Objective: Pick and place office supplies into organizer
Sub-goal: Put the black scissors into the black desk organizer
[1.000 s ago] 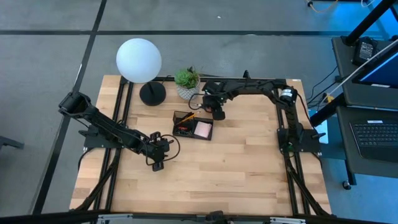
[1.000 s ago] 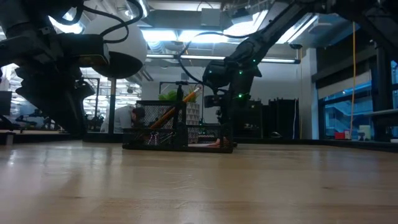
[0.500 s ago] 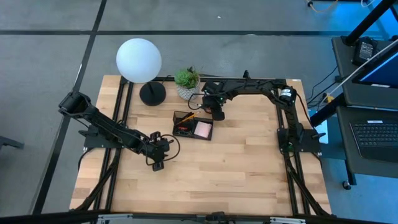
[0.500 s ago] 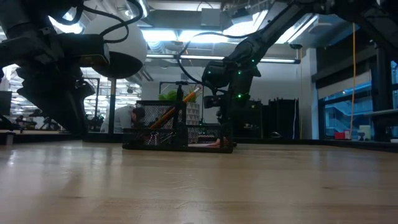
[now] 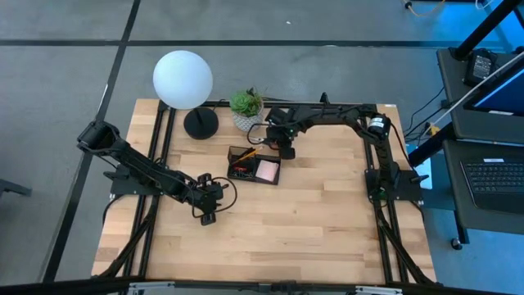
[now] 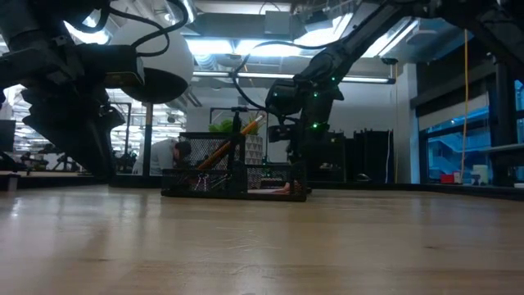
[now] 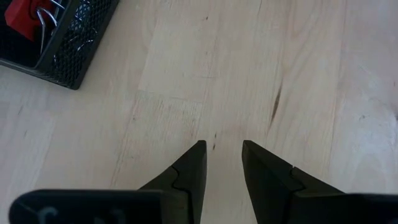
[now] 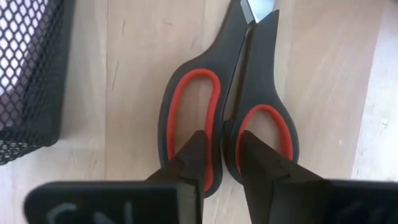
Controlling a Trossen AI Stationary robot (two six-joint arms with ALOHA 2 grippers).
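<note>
**Right tool down on the scissors, left tool idle on open bench**

My right tool (image 8: 216, 158) is low over the scissors (image 8: 227, 93), which lie flat on the bench (image 5: 327, 221) just beside the organizer (image 5: 254, 165), on its far right side. My fingers (image 8: 193, 155) straddle the middle bar between the two red-lined handle loops, with a narrow gap between them; I cannot tell whether they grip the handles yet. The organizer's mesh wall (image 8: 28, 74) stands close alongside the scissors, leaving only a slim strip of wood between them. On the other side of the scissors the bench is bare.

From above, my right arm reaches in from the right rear corner, elbow bent, wrist turned down behind the organizer and near the plant (image 5: 245, 105). A pink pad (image 5: 267, 170) and an orange pencil (image 5: 246, 154) sit inside the organizer.

My left tool (image 7: 222, 155) is parked well apart, forward and to the left of the organizer, fingers parted over bare wood with nothing between them. One organizer corner, holding a red block (image 7: 22, 14) and clips (image 7: 45, 18), shows ahead of it.
</note>
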